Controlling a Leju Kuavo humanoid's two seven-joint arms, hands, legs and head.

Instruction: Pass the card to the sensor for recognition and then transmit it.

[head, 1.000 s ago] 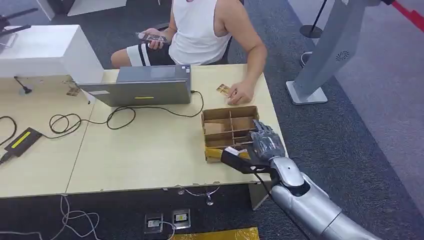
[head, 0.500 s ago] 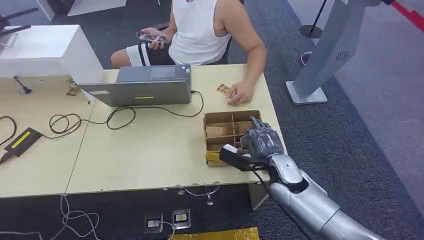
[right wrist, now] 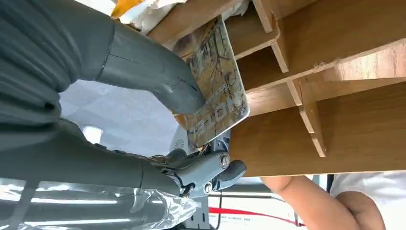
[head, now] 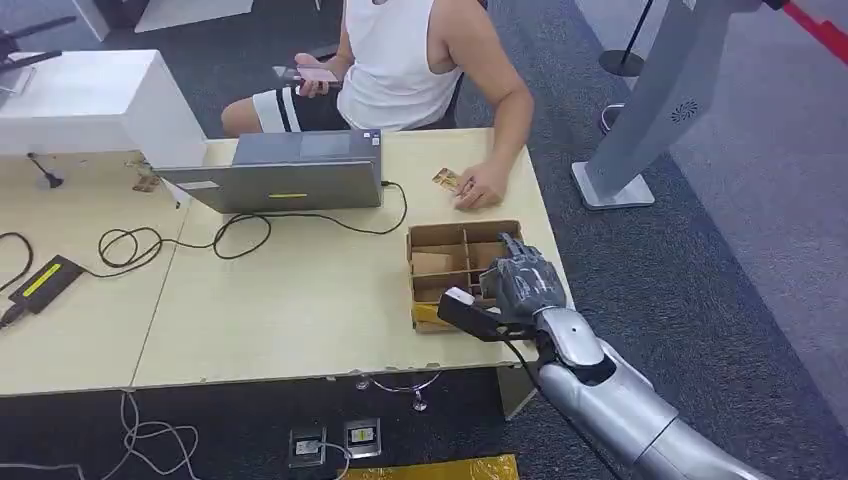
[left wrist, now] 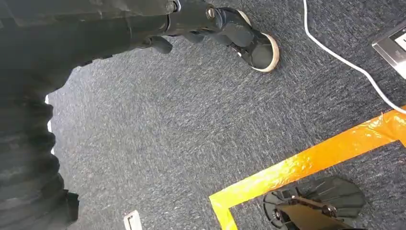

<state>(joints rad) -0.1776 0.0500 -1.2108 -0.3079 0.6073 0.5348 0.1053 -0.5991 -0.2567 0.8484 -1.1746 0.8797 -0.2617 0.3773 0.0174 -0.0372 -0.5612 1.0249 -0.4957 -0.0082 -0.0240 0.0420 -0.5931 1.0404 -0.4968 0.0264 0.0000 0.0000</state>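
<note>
A patterned brown-and-gold card (right wrist: 218, 91) is pinched between the thumb and fingers (right wrist: 158, 76) of my right hand (head: 522, 283). The hand hovers over the near right part of a cardboard divider box (head: 450, 262) at the table's right end. The card is just above the box's partitions (right wrist: 292, 86). A black power adapter with a yellow strip (head: 42, 282) lies far to the left on the table. My left hand (left wrist: 28, 158) hangs over the grey carpet with nothing in it.
A person sits across the table, one hand (head: 480, 188) resting beside another card (head: 446, 180), the other holding a phone (head: 305, 75). A laptop (head: 290, 170) and its looping cable (head: 240, 228) lie between box and power adapter. A white case (head: 90, 100) stands at the far left.
My right hand has shifted a little farther over the box, keeping hold of the card. The box itself has shifted slightly. The person's phone hand has moved a bit.
</note>
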